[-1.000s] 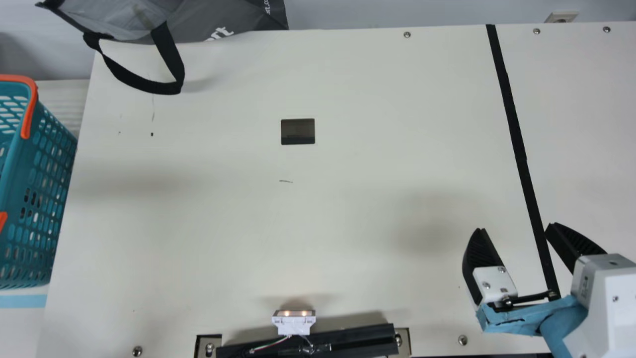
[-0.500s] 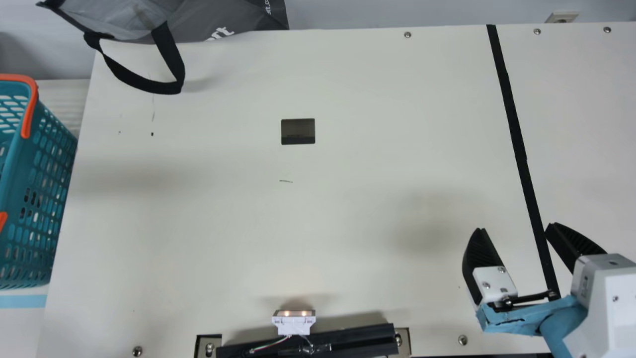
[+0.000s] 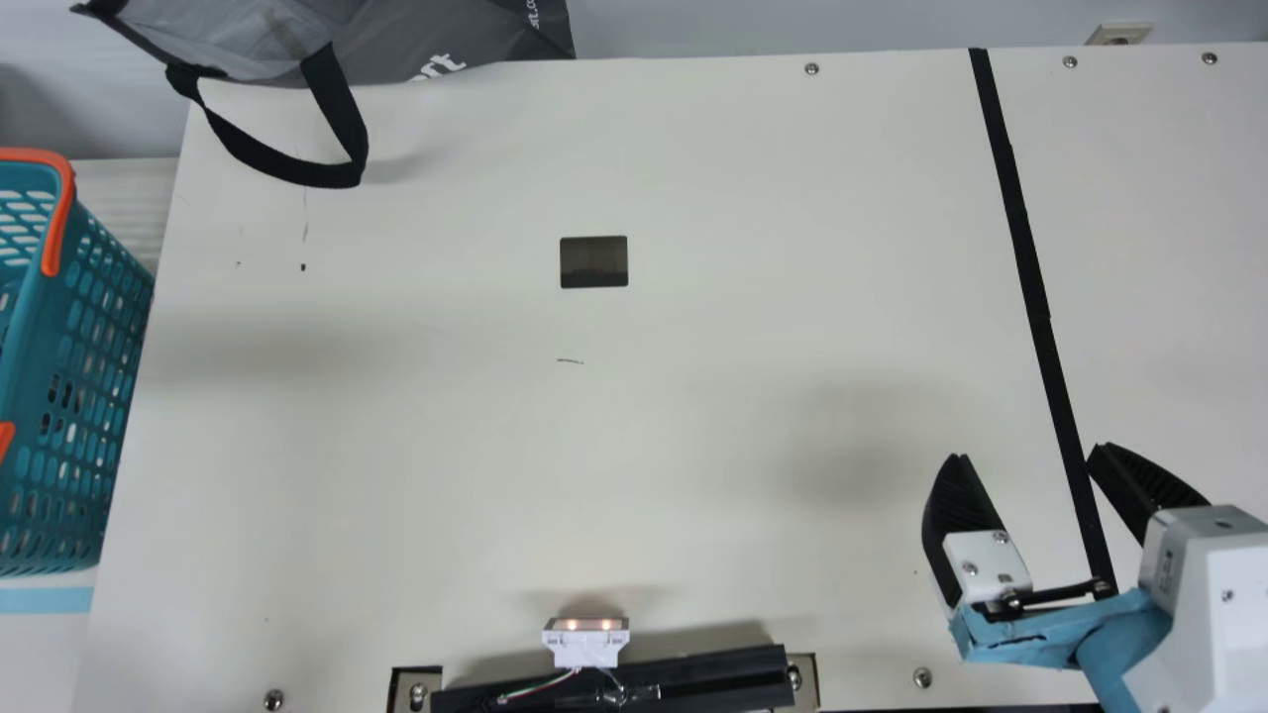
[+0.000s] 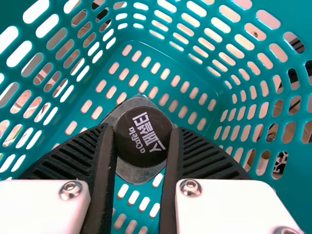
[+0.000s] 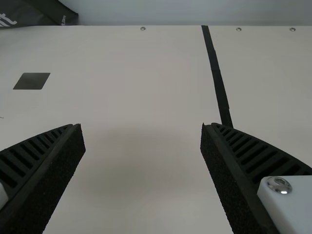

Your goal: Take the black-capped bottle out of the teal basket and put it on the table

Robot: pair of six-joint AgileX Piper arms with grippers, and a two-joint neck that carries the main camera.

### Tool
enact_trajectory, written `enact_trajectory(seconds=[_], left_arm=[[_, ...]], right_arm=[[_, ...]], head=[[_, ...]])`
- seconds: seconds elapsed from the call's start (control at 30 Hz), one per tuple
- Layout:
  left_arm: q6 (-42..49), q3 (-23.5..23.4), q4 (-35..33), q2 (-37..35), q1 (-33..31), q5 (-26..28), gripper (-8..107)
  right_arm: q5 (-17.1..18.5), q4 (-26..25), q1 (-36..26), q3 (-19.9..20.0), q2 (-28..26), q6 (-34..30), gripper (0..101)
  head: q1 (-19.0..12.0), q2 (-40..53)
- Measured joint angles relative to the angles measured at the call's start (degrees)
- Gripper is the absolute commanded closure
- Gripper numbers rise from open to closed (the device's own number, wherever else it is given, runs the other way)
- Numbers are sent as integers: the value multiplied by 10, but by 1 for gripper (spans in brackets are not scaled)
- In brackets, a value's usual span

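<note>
Over the cream table [image 3: 693,396] my right gripper [image 3: 1030,454] stands open at the near right, nothing between its fingers; the right wrist view shows the same gripper [image 5: 142,126] spread wide. At the far left is the teal basket [image 3: 84,366] with orange handles. Inside the basket [image 4: 161,53], in the left wrist view, my left gripper [image 4: 144,127] is shut on the black-capped bottle [image 4: 143,136], its pads against both sides of the cap. The cap faces the camera and hides most of the bottle's body.
A grey bag [image 3: 416,45] with a black strap lies at the table's far left edge. Black tape [image 3: 1030,267] runs down the right side. A small white device [image 3: 585,644] and a black bar [image 3: 684,683] sit at the near edge.
</note>
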Motion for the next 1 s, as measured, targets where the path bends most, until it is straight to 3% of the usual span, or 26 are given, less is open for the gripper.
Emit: enact_trajectory(seconds=[0.6,1.0], left_arm=[[-13,-10,13,-11,0,15,99],[-55,-20,54,-76,-3,61,99]], right_arm=[[0,-1,0,0,0,0,10],[1,-1,0,0,0,0,10]], head=[[0,0],[0,0]])
